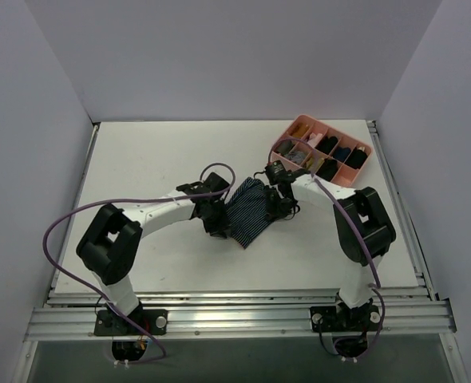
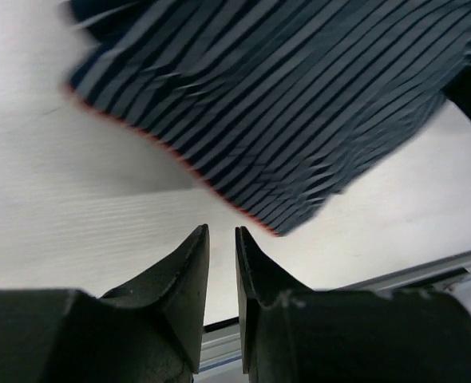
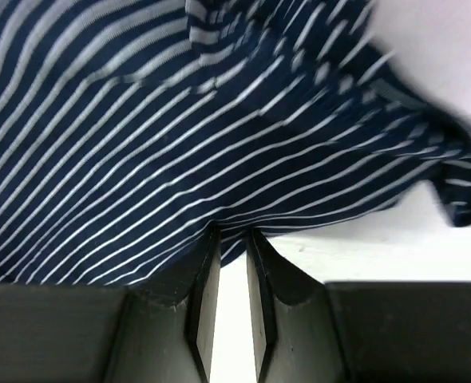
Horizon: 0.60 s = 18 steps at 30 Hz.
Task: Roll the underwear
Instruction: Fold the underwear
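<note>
Underwear (image 1: 247,211), left arm (image 1: 160,214) bent, right arm (image 1: 331,195) bent

Navy pinstriped underwear (image 1: 247,211), red-edged, lies spread and rumpled, not rolled, mid-way across the white table (image 1: 156,152).

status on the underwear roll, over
Left tool slightly open, empty. Right tool at the underwear, grip unclear. Cloth spread, unrolled. Pink tray apart, far side.
</note>
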Tool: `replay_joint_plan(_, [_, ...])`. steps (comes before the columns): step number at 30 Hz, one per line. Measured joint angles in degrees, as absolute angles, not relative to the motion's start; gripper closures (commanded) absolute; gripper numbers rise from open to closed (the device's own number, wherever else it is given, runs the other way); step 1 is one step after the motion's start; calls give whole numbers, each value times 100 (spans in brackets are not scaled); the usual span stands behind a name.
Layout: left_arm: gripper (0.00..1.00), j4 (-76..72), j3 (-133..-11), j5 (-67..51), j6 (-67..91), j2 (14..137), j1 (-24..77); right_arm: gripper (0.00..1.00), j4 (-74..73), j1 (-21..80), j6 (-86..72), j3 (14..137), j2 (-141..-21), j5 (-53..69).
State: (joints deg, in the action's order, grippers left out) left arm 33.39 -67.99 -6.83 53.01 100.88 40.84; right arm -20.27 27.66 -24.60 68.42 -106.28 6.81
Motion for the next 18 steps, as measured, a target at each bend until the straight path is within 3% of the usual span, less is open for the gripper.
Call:
replay_joint_plan(10, [72,3420,-5771,-635,5546,8580,3592,85,-1470,3610,-3326,5959,-10007,613])
replay_joint_plan(18, [72,3070,-5129,-764,5942,8193,3625,84,-1424,4285,-3824,5889,-9902,515])
